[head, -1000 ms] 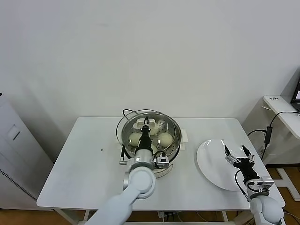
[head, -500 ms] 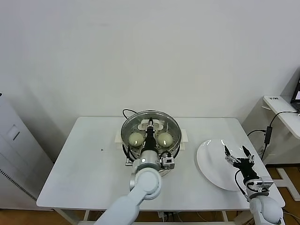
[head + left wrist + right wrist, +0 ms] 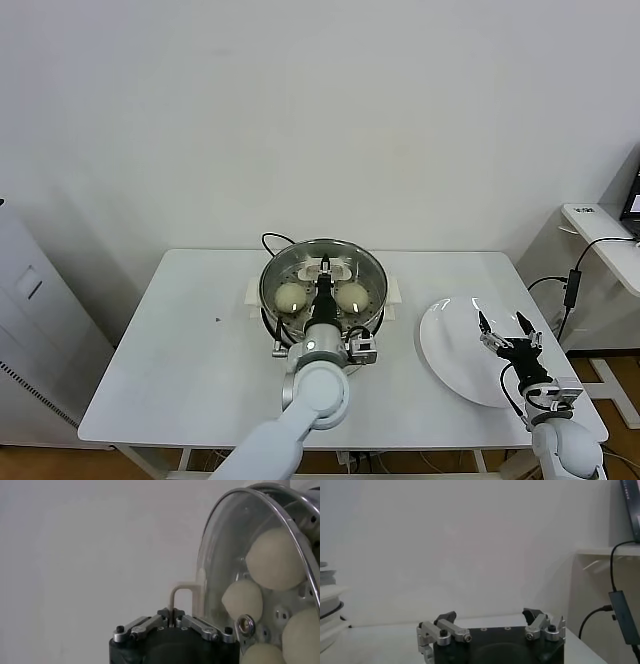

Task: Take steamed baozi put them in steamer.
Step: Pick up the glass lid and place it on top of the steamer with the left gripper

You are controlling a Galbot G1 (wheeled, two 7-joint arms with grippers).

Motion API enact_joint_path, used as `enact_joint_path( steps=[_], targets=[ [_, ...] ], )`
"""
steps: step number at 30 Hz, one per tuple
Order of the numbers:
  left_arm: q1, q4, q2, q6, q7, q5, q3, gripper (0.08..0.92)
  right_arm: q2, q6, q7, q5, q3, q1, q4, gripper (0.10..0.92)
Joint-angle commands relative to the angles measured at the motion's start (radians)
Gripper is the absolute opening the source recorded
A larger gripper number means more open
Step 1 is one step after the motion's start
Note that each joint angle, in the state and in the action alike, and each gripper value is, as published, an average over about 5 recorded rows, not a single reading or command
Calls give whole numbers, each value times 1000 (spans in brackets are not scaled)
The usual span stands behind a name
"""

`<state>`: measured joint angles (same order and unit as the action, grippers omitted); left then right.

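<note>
Cream-white round dough baozi already inside shiny round steel steamer on white table; head view shows two, left wrist view four.

Left gripper over steamer centre, fingers pressed together on pale handle of round glass lid, lid seems resting over basket.

Step in hand, by my judgement: seat lid level on rim, then release straight up, no dragging.

Right gripper spread wide, holding nothing, above flat white plate.

Hidden: arm covers near baozi; lid contact with rim hard to confirm.
</note>
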<state>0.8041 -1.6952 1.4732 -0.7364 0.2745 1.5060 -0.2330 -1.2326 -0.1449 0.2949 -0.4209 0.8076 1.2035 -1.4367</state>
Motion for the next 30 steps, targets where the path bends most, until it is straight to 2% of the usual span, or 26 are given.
enact_joint_path(
  steps=[1,24,27,30],
  targets=[
    [5,7,3,-31,-6,-1,-1,109,0,-1,0,0,2,2,-2,823],
    [16,27,2,-15,-35,-21,5,109,-3,-5,6,-8,21,12,-10,823],
    [22,21,-5,-12,-36,-21,6,137,-3,-5,7,-9,23,13,-11,823],
    [30,4,-15,-10,-38,-27,8,209,-3,-5,8,-9,22,13,-12,823]
  ],
)
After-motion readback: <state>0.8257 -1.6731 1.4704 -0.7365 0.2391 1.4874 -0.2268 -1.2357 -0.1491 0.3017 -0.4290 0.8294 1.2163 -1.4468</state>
